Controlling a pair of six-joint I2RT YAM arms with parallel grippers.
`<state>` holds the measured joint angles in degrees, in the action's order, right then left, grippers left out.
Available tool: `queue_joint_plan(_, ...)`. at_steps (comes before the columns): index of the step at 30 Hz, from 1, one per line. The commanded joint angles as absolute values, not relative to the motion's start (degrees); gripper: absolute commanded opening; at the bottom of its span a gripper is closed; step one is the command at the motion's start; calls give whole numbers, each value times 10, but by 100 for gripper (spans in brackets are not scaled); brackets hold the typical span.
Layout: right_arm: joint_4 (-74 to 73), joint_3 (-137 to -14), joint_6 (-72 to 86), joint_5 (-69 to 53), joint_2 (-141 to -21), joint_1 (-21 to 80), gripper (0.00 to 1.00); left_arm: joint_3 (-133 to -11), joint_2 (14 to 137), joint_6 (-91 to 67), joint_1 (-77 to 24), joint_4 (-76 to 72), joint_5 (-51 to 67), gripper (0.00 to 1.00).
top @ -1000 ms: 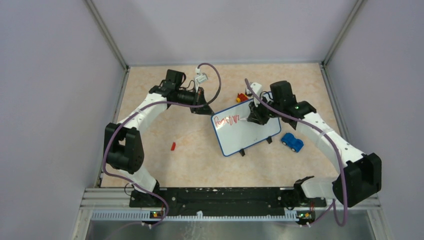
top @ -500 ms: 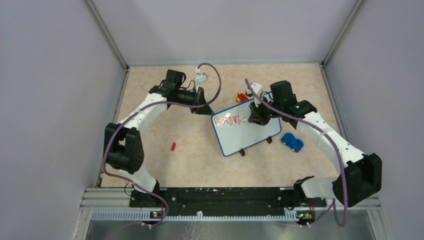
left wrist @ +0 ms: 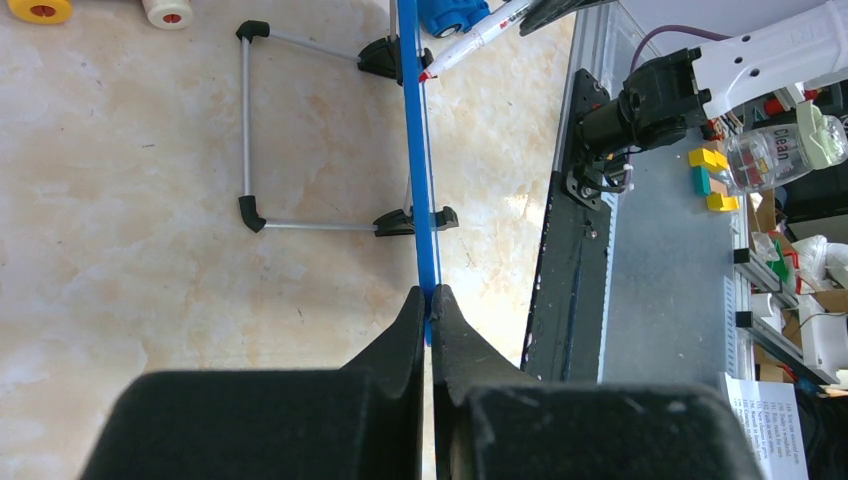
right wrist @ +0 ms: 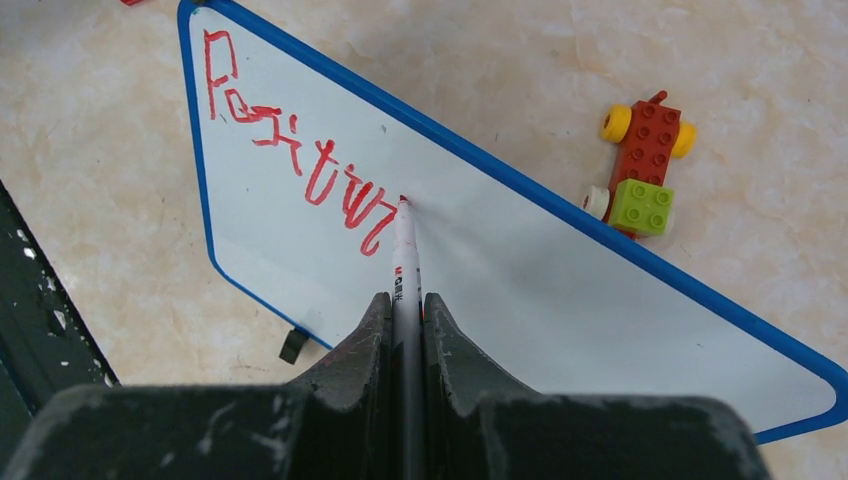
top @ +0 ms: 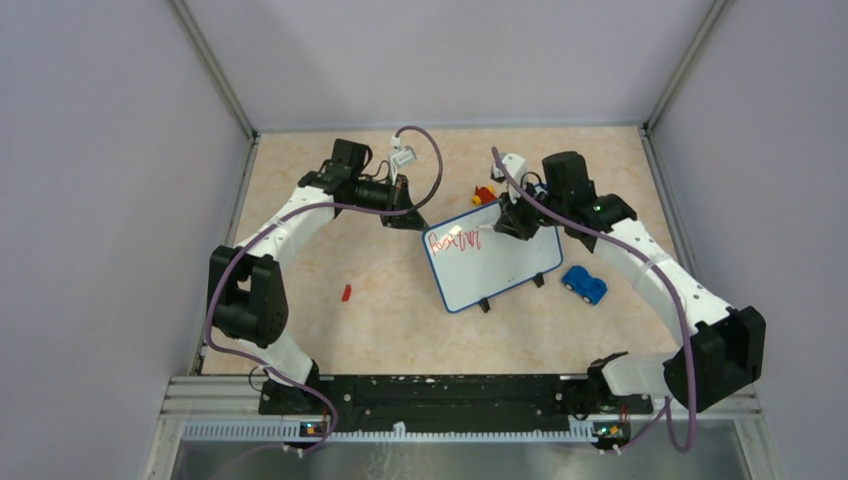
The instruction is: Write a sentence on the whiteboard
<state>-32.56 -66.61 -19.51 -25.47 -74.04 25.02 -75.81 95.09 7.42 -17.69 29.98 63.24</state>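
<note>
Standing tilted on its feet at mid-tabletop [top: 330,250], the whiteboard [top: 495,262] is held at its far-left corner by the left gripper [left wrist: 430,300], jaws clamped together on the blue rim. The right gripper [right wrist: 405,300] has its jaws clamped on a marker [right wrist: 404,250]. The red tip is at the end of the sentence [right wrist: 290,160], which so far reads roughly "Positiv"; contact appears likely but is not confirmed. A brick car [right wrist: 640,165] is noted just beyond the far rim, and a blue toy car [top: 584,284] near the right corner.

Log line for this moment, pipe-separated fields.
left gripper shut on whiteboard edge | right gripper shut on marker | tip at end of sentence | one red line, unfinished
</note>
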Motion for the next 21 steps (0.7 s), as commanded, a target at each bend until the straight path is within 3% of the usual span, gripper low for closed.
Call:
queue_joint_plan(1,-301,-683,-199,-241,-752,251,0,-762,936,80,-188,308,645,0)
queue_joint_plan(21,-316,-654,-202,-250,-720,243,0,-760,933,82,-190,309,644,0)
